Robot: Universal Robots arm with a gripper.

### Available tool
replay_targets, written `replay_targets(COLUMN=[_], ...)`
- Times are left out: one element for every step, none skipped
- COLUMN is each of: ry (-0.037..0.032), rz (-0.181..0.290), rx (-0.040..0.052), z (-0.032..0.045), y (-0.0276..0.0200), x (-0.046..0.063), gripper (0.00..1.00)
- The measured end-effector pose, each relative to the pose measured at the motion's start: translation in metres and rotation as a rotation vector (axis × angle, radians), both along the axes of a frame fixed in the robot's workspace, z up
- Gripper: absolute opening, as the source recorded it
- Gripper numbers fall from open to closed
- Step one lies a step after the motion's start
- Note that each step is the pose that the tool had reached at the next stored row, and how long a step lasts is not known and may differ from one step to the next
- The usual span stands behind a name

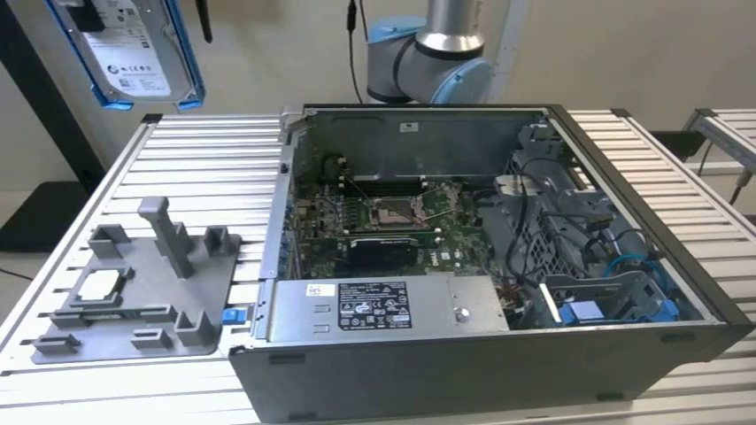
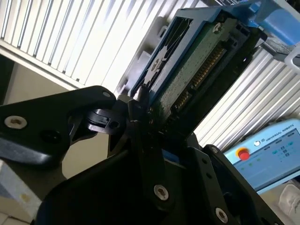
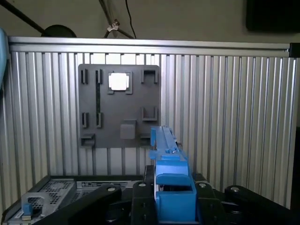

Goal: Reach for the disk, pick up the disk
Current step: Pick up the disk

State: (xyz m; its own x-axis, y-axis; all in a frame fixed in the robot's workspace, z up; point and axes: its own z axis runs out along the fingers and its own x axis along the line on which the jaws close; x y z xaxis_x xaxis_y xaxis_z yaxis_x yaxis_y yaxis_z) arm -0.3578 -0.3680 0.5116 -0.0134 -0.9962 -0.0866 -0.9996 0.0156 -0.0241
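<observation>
Disk (image 1: 133, 49) — silver-grey metal face with a dull sheen and a white paper-like label. Its frame is bright blue plastic, smooth, slightly glossy. The underside in the second wrist view is a green circuit board, matt.
Gripper (image 2: 142, 105): black, smooth, satin, with bright metal screws.
Table (image 1: 189, 150): ribbed bare aluminium, reflective.
Fixture plate (image 1: 124, 305): matt grey plastic.
Computer case (image 1: 473, 376) — dark grey painted metal, matt.

Soft, even light fills the exterior view and leaves the ribbed metal table (image 1: 201, 150) pale, with only faint shadows beside the open computer case (image 1: 473, 372) standing on it, whereas in the second wrist view that table's slats burn out into white glare.
</observation>
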Motion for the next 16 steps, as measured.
replay_targets(ry=[0.0000, -0.0001, -0.0001, 0.0000, -0.0001, -0.0001, 0.0000, 0.0000, -0.0001, -0.0001, -0.0001, 0.0000, -0.0001, -0.0001, -0.0001, 0.0000], rz=[0.000, 0.000, 0.000, 0.000, 0.000, 0.000, 0.000, 0.000, 0.000, 0.000, 0.000, 0.000, 0.000, 0.000, 0.000, 0.000], rx=[0.0000, 0.0000, 0.0000, 0.0000, 0.0001, 0.0000, 0.0000, 0.0000, 0.0001, 0.0000, 0.0000, 0.0000, 0.0001, 0.0000, 0.0000, 0.0000], z=[0.0000, 0.0000, 0.0000, 0.0000, -0.0001, 0.0000, 0.0000, 0.0000, 0.0000, 0.0000, 0.0000, 0.0000, -0.0001, 0.0000, 0.0000, 0.0000], y=[0.0000, 0.0000, 0.0000, 0.0000, 0.0000, 0.0000, 0.0000, 0.0000, 0.0000, 0.0000, 0.0000, 0.0000, 0.0000, 0.0000, 0.0000, 0.0000], x=[0.003, 0.006, 0.008, 0.011, 0.013, 0.016, 0.018, 0.021, 0.023, 0.025, 0.028, 0.030, 0.032, 0.034, 0.036, 0.038], gripper=[0.00, 0.00, 0.00, 0.00, 0.00, 0.00, 0.00, 0.00, 0.00, 0.00, 0.00, 0.00, 0.00, 0.00, 0.00, 0.00])
